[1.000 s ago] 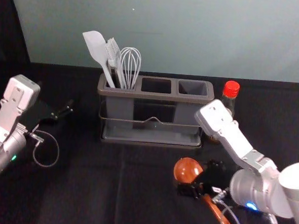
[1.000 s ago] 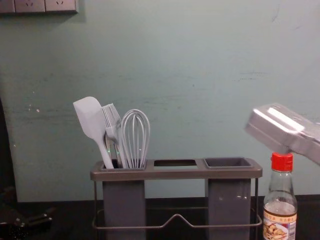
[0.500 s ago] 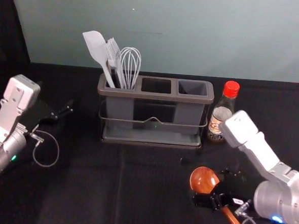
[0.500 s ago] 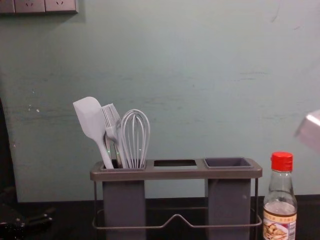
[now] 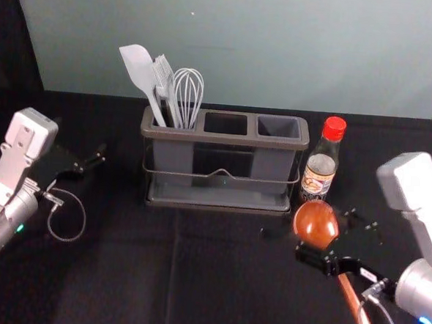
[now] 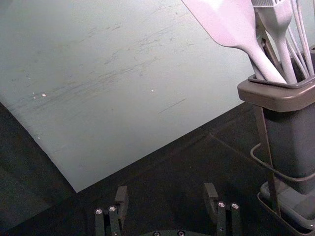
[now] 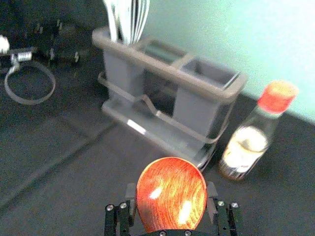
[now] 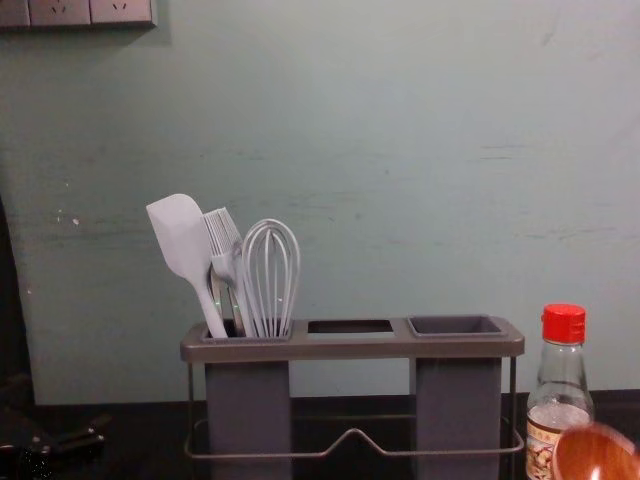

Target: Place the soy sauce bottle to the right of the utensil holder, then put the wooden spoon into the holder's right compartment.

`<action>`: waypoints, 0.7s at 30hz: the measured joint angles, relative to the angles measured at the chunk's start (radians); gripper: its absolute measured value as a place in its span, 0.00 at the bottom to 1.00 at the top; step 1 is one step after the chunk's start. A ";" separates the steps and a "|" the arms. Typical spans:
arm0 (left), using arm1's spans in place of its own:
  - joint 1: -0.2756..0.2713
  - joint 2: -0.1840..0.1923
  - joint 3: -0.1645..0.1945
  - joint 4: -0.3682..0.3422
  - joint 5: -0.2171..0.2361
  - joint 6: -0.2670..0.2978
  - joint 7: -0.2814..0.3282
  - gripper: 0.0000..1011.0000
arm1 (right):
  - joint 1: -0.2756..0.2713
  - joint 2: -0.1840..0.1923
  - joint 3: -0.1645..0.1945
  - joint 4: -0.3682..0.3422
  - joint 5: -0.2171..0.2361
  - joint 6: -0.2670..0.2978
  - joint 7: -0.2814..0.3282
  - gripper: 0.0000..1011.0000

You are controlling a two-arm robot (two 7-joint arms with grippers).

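Front right, the right gripper (image 7: 171, 196) has its fingers closed on the wooden spoon (image 5: 316, 223), bowl up, handle trailing robotward; the left gripper (image 6: 165, 196) idles open at left. Beyond, the soy sauce bottle (image 5: 320, 168) stands just right of the utensil holder (image 5: 225, 139), placement apparently done; the empty right compartment (image 5: 279, 127) awaits the spoon.
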 joint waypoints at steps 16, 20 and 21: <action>0.000 0.000 0.000 0.000 0.000 0.000 0.000 0.99 | -0.051 -0.035 0.048 0.027 0.065 -0.230 -0.058 0.83; 0.000 0.000 0.000 0.000 0.000 0.000 0.000 0.99 | -0.051 -0.035 0.048 0.026 0.065 -0.229 -0.057 0.83; 0.000 0.000 0.000 0.000 0.000 0.000 0.000 0.99 | -0.051 -0.035 0.048 0.026 0.065 -0.229 -0.057 0.83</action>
